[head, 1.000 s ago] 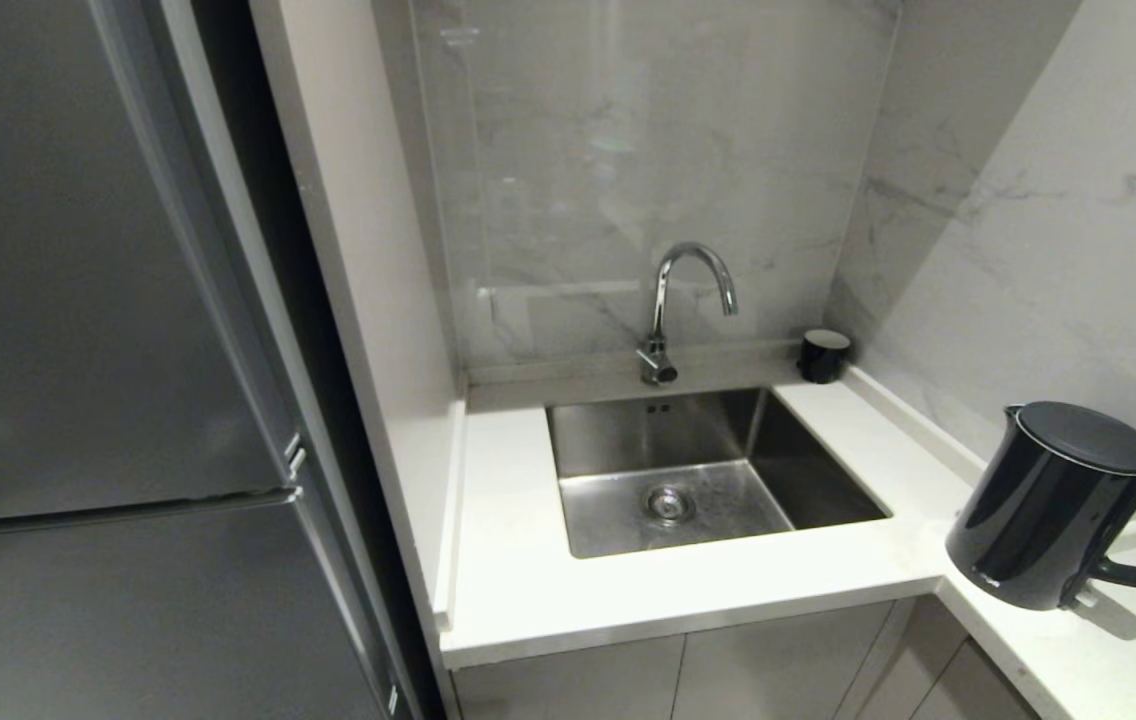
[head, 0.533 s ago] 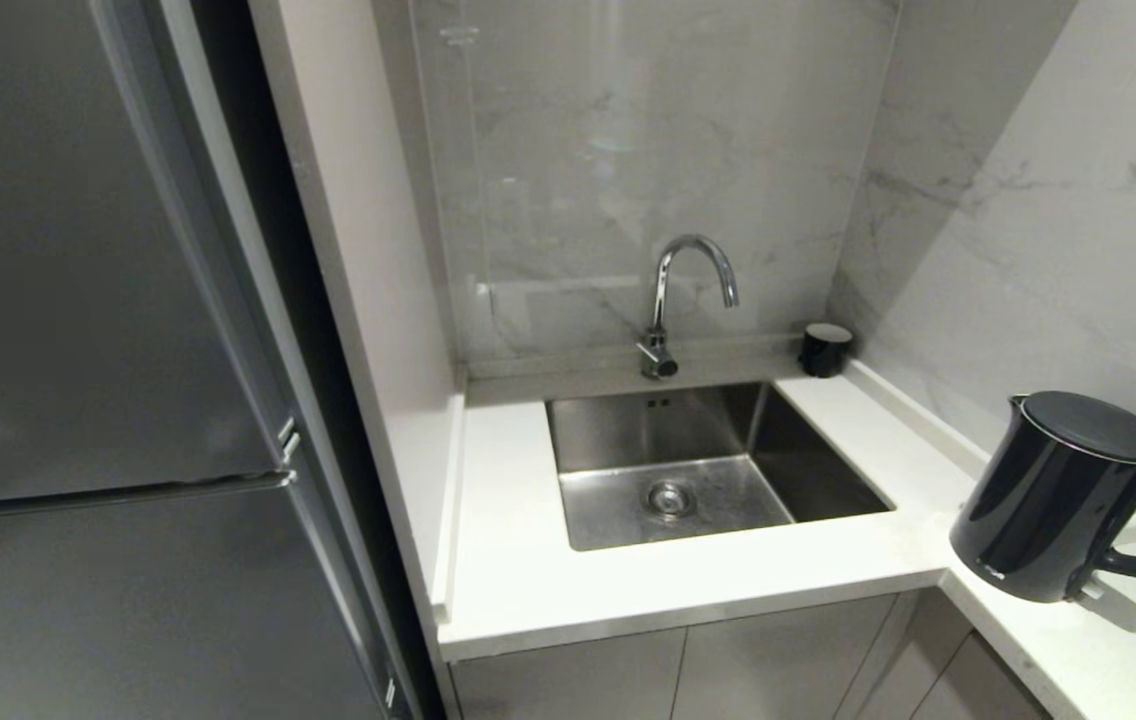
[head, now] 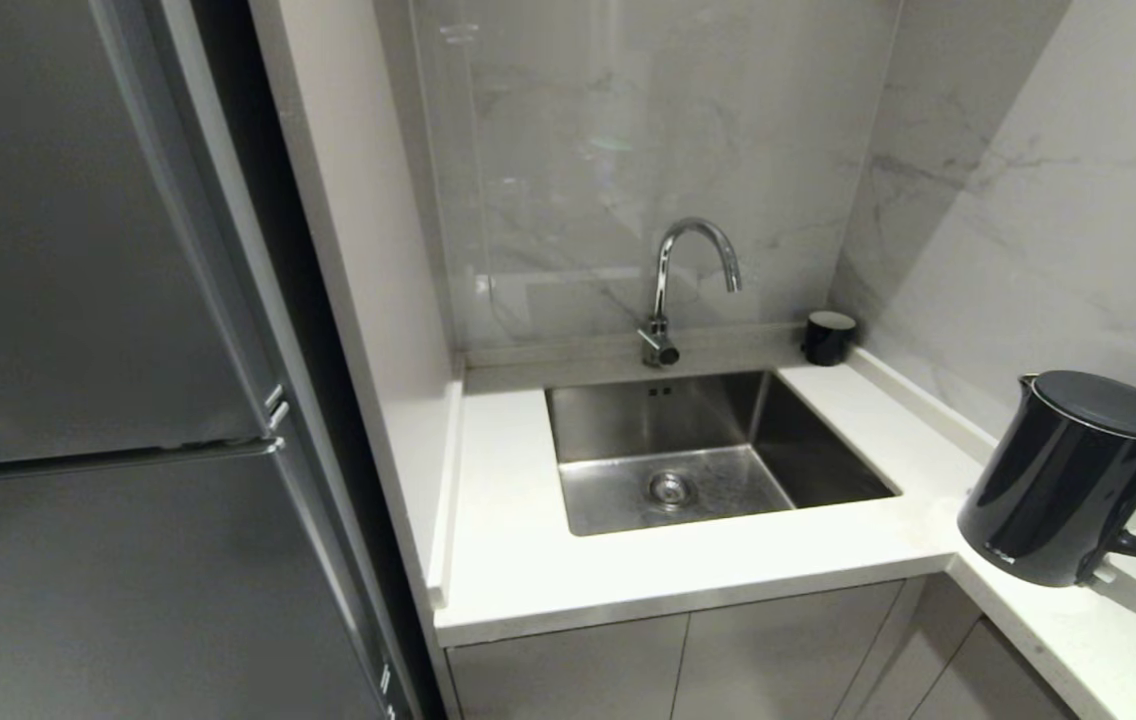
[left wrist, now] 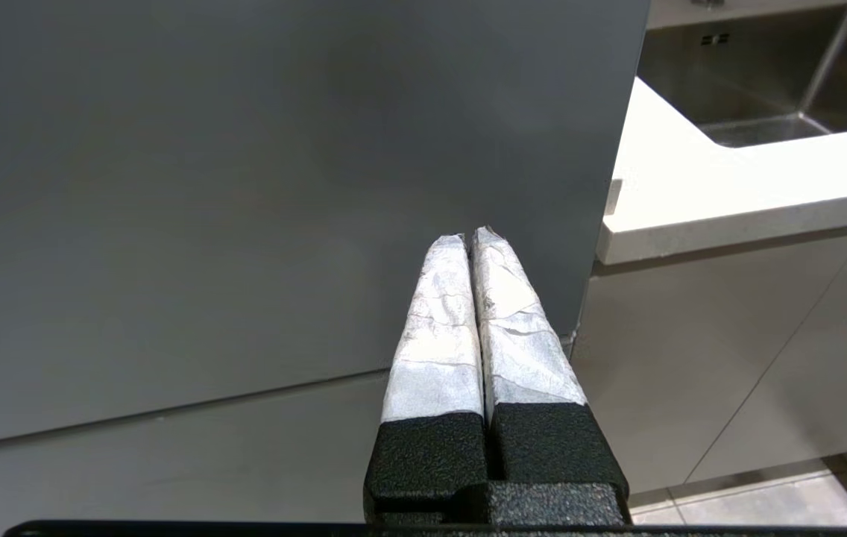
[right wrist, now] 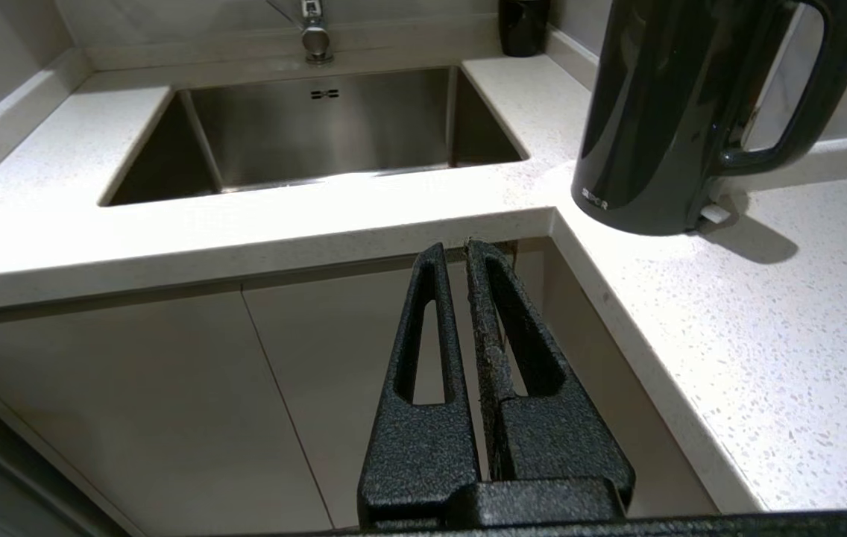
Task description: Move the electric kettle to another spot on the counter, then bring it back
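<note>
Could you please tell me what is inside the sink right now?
The sink shows only its round drain on a bare steel floor; its near wall is hidden behind the counter edge.

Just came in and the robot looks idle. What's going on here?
Nothing is being handled yet. The tall glossy black electric kettle stands untouched on the white speckled counter, right of the steel sink. The left gripper and right gripper are both shut and empty, the left before the refrigerator, the right before the cabinet fronts.

Sink (head: 608,500): steel, recessed.
Tap (head: 673,290): chrome, behind sink.
Cup (head: 828,337): black, back corner.
Refrigerator (head: 78,350): grey, left.
</note>
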Robot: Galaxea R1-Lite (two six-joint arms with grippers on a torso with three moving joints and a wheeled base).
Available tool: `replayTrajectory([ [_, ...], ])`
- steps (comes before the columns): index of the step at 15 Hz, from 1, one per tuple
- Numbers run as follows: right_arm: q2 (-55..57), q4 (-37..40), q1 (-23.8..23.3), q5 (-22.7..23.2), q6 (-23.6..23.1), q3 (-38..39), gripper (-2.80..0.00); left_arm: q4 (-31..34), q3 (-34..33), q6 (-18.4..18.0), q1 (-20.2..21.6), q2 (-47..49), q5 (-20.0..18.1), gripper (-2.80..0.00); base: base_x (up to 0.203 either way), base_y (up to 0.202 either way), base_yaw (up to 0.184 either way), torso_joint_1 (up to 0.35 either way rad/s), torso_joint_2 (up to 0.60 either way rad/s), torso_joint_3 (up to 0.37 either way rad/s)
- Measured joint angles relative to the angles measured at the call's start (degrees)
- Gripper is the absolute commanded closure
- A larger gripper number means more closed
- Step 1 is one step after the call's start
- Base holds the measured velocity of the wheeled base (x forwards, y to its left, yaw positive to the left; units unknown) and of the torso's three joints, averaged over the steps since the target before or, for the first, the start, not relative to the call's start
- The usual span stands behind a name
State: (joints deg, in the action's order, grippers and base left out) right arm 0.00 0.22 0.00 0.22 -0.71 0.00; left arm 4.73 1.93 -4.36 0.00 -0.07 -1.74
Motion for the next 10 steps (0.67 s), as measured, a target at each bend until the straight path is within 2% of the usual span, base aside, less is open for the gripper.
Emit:
replayTrajectory([
  [10, 0.0, 0.0, 0.0, 0.0, 0.0, 0.0, 0.0, 0.0, 0.0, 0.0, 0.0, 0.0, 0.0, 0.0, 0.0, 0.0, 0.0, -0.129, 0.33, 0.204],
])
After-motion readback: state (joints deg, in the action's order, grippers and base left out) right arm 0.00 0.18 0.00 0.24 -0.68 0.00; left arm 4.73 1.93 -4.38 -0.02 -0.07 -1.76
